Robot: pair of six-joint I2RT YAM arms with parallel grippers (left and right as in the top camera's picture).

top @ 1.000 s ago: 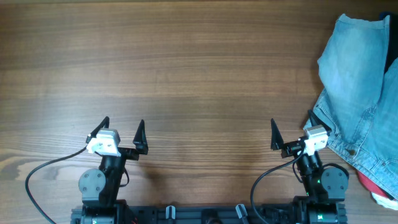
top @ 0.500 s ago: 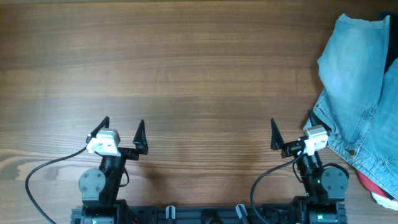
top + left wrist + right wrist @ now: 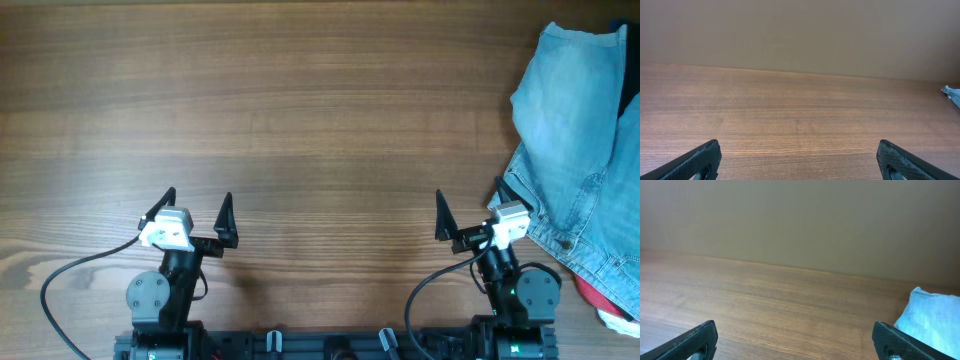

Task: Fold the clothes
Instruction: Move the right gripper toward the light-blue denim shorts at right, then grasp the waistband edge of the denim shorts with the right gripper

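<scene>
The shorts (image 3: 575, 130) lay crumpled along the right edge of the counter (image 3: 320, 100), not yet folded. At the near edge, the left pincer (image 3: 197, 197) and right pincer (image 3: 468, 192) sat spread apart and empty, probably parked ready to reach.

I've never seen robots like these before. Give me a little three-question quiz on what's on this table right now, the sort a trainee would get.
1. True or false: the left gripper is holding the denim shorts.
2. Which is nearer the denim shorts? A: the left gripper. B: the right gripper.
3. Fill in the missing word: both grippers' jaws stand ____, with nothing between them.

Key: 1 false; 2 B; 3 open.
</scene>
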